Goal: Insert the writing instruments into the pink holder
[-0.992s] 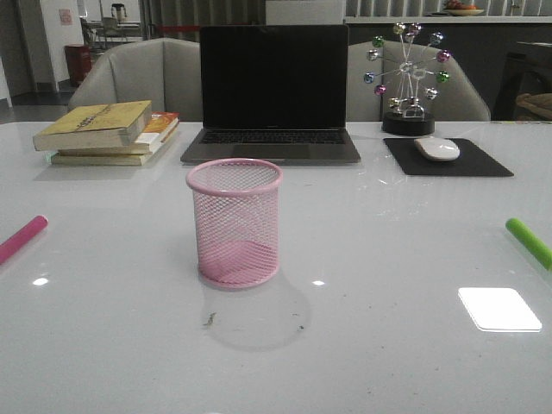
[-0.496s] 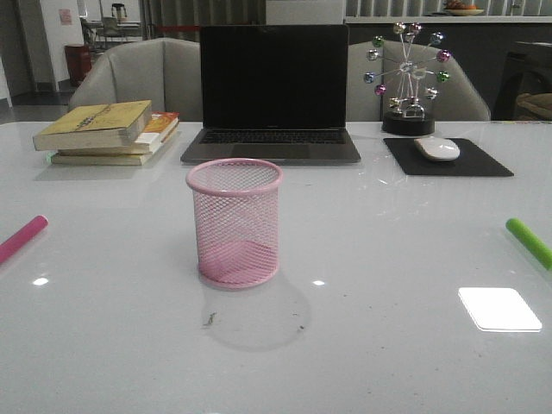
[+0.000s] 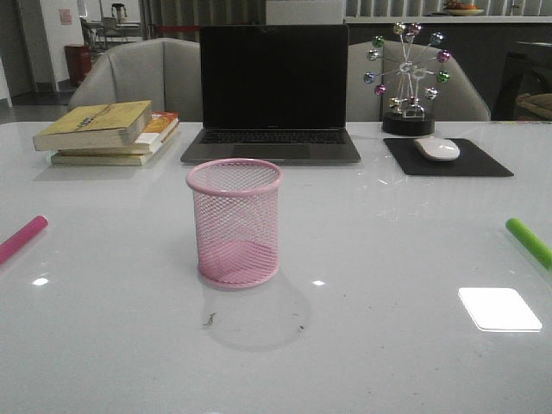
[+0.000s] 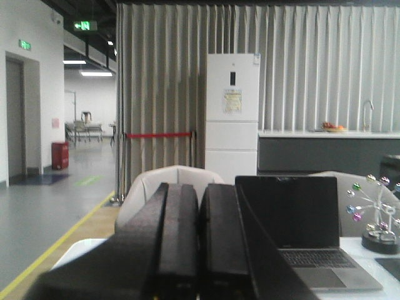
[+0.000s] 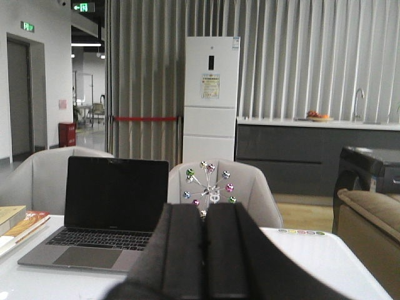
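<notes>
With both arms raised and aimed over the desk (image 3: 405, 362), nothing gripped: left end effector (image 4: 200, 250) and right end effector (image 5: 205, 262) clenched empty. Pink holder (image 3: 235, 222) upright mid-desk, ready to receive. Pink marker (image 3: 21, 238) at the left edge, green marker (image 3: 530, 242) at the right, one per arm probably.

Colours on the table

Pink mesh holder (image 3: 235, 222), hot pink marker (image 3: 21, 238), bright green marker (image 3: 529, 241). Black-screen grey laptop (image 3: 272, 95), yellow-topped books (image 3: 108, 131), white mouse (image 3: 437, 148) on black pad (image 3: 448, 159). Glossy white table (image 3: 388, 345).
</notes>
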